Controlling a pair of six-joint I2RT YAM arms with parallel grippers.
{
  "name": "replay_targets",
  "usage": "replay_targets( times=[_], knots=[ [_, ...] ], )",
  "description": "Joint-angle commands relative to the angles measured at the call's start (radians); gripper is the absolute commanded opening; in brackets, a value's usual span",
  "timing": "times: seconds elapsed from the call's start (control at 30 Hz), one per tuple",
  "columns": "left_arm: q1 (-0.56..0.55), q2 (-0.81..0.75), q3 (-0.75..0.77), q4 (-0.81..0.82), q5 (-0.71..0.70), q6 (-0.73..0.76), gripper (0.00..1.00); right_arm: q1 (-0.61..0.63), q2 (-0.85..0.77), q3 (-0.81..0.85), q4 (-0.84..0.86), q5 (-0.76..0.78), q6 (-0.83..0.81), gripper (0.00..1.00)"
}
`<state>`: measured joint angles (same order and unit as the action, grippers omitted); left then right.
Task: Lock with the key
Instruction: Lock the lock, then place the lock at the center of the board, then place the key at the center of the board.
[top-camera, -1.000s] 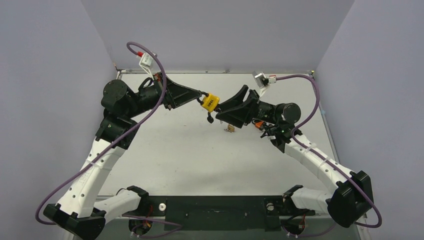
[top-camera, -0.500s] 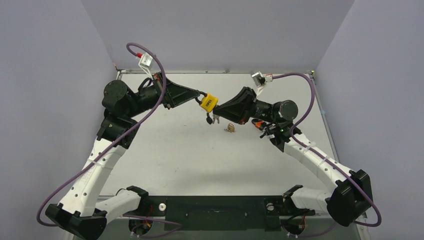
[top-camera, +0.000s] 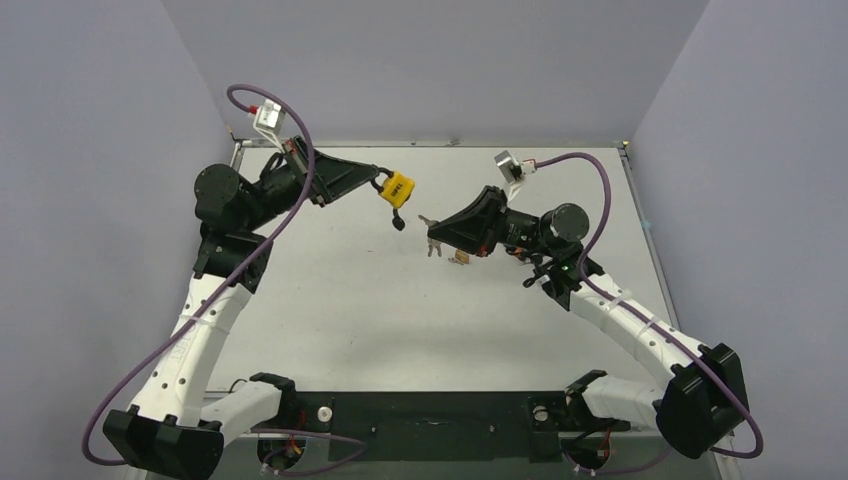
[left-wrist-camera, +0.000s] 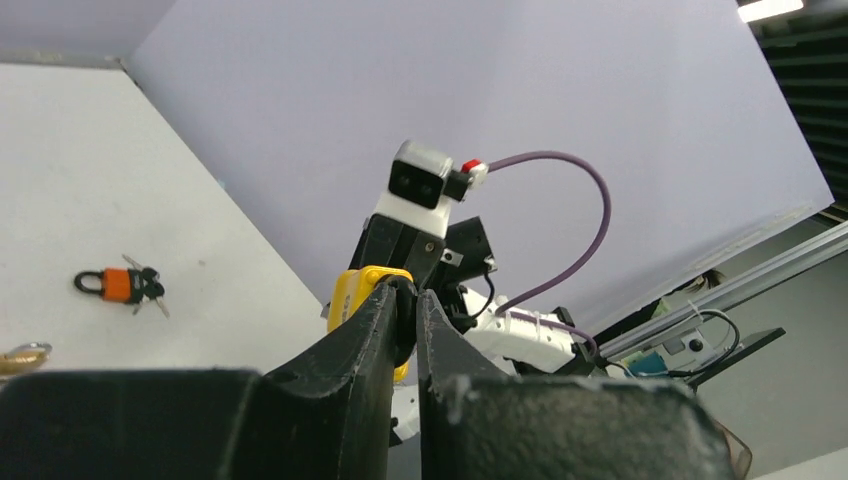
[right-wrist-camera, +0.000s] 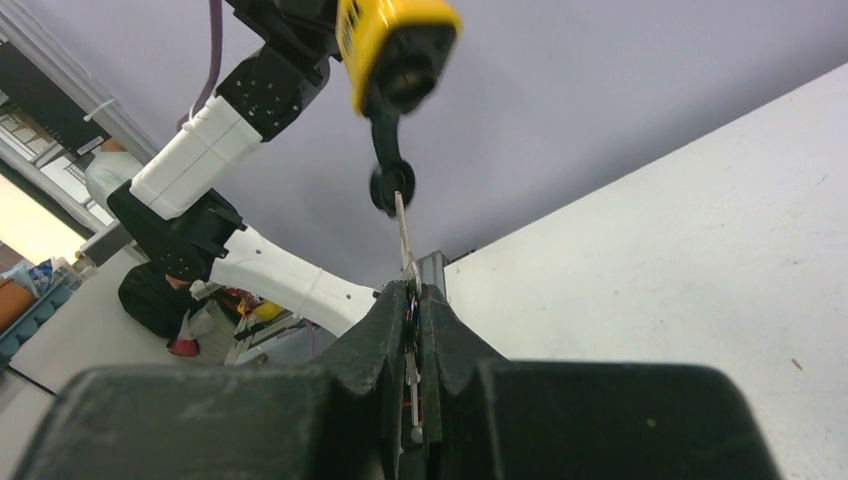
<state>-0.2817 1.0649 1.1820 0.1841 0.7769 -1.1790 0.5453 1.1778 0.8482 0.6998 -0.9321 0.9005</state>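
- Left fingers (left-wrist-camera: 372, 335) gripped the yellow padlock (top-camera: 397, 188) by its shackle, raised over the worktop (top-camera: 330, 300); a weak pinch could let it swing.
- Right fingers (right-wrist-camera: 392, 325) pinched a silver key (top-camera: 427, 219), apart from the padlock; misalignment could twist it loose.

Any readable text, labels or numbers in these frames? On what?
Yellow padlock: dark print on its face, too small to read.
Orange padlock: no text visible.
Key: no marking legible.
Nothing readable anywhere else.
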Motion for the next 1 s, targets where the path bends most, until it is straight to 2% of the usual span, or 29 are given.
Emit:
replay_targets(
  times=[0.0,0.1,0.17,0.23,0.27,0.37,0.47,0.6,0.73,0.97],
  knots=[
    [0.035,-0.003,0.009,0.225,-0.013,-0.073,0.00,-0.007,-0.026,-0.023,0.005,-0.007,-0.043,0.00],
    [0.058,0.005,-0.002,0.183,-0.019,-0.041,0.00,-0.011,-0.026,-0.031,-0.056,0.026,-0.101,0.00],
    [0.074,0.010,-0.013,0.106,-0.036,0.017,0.00,-0.011,-0.019,0.008,-0.258,0.109,-0.235,0.00],
    [0.084,0.017,-0.043,0.040,-0.069,0.079,0.00,-0.001,0.007,0.067,-0.539,0.239,-0.349,0.00],
    [0.086,0.027,-0.059,0.008,-0.094,0.096,0.00,0.008,0.018,0.103,-0.581,0.327,-0.368,0.00],
    [0.100,0.063,-0.166,0.017,-0.141,0.131,0.00,0.032,0.088,0.168,-0.727,0.466,-0.408,0.00],
    [0.116,0.144,-0.284,0.105,-0.184,0.120,0.00,0.056,0.163,0.257,-0.809,0.605,-0.403,0.00],
    [0.120,0.280,-0.339,0.176,-0.227,0.140,0.00,0.088,0.310,0.371,-0.870,0.686,-0.399,0.00],
    [0.128,0.420,-0.345,0.217,-0.241,0.157,0.00,0.117,0.494,0.481,-0.892,0.727,-0.385,0.00],
    [0.140,0.612,-0.344,0.288,-0.218,0.158,0.00,0.156,0.680,0.647,-0.920,0.781,-0.364,0.00]
  ],
)
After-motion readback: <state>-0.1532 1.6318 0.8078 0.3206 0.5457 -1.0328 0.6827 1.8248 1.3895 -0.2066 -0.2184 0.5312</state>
